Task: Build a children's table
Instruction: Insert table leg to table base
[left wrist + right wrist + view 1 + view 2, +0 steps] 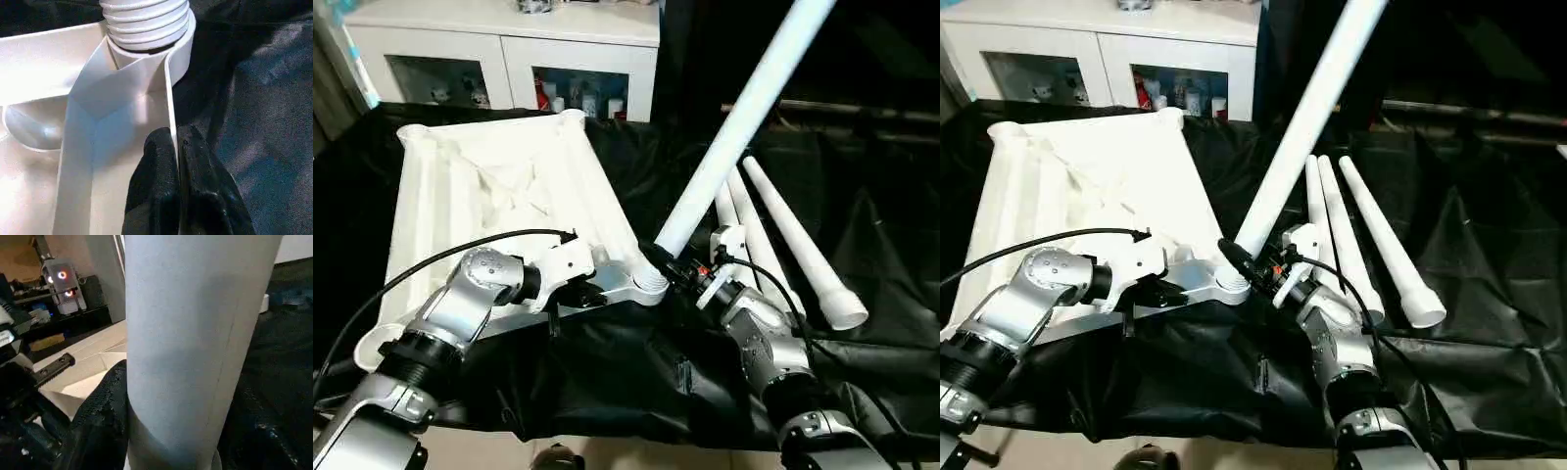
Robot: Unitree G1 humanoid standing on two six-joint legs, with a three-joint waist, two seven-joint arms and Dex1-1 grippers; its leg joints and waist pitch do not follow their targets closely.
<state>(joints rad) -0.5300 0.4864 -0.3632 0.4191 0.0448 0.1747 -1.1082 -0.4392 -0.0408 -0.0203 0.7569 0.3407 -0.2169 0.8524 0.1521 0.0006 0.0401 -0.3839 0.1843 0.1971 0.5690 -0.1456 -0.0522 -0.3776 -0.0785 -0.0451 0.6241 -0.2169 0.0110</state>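
Observation:
The children's table top (489, 186) lies underside up on the black cloth, ribs showing. One white leg (734, 127) stands tilted in the near right corner socket (651, 284), and its threaded end (146, 19) sits at the socket's mouth. My right gripper (677, 266) is shut on this leg just above the socket, with a black finger (105, 401) pressed to the tube (195, 333). Close beside that corner, my left gripper (175, 134) is shut on the top's thin rim wall (168, 88). Three loose legs (1386, 235) lie side by side to the right.
A white cabinet (509, 49) with glass doors stands behind the work table. The black cloth (636, 362) bunches in folds near the front edge. A black cable (460, 250) arcs over my left forearm.

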